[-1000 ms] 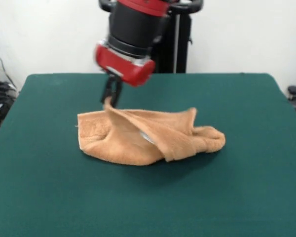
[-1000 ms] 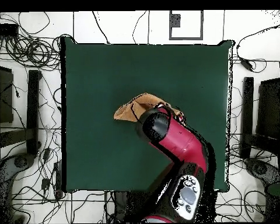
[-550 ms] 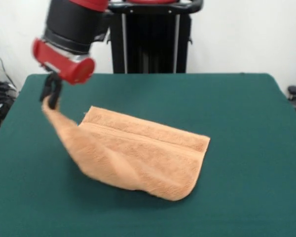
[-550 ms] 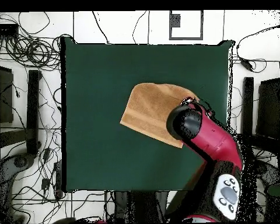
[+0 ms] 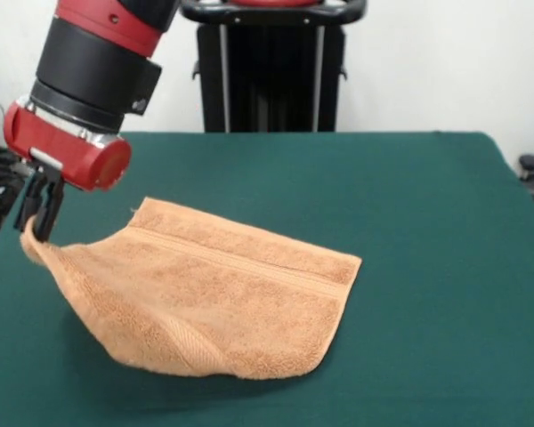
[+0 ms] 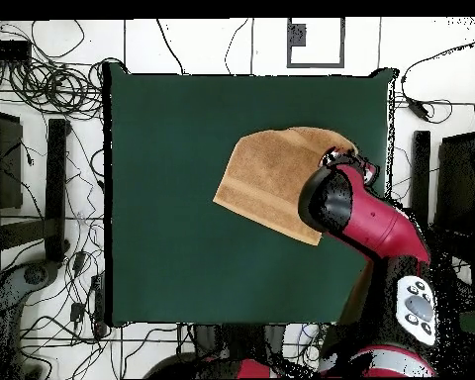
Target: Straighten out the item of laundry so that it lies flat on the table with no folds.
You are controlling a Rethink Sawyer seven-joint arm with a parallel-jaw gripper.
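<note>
Gripper (image 5: 37,218) at the table's (image 5: 427,267) left edge in the front view, black fingers (image 5: 49,209) pinched on one corner of the towel (image 5: 222,302) and holding that corner lifted off the felt. Red-and-black arm (image 5: 89,98) slanting down from the top left. From the pinched corner, cloth sagging down and rightward to the surface; rest of the towel spread out, mostly open, lying left of the table's centre. Woven band stripe (image 5: 240,262) visible across the far part, running parallel to the far edge. Near edge rumpled, curling slightly under at the front, with a soft ridge near the lower left. Far right corner flat on the felt.

In the overhead view, towel (image 6: 271,188) on the right half of the table (image 6: 172,148), tilted as a skewed square, its right side partly hidden under the arm (image 6: 365,218). Gripper itself hidden there beneath the arm's wrist.
</note>
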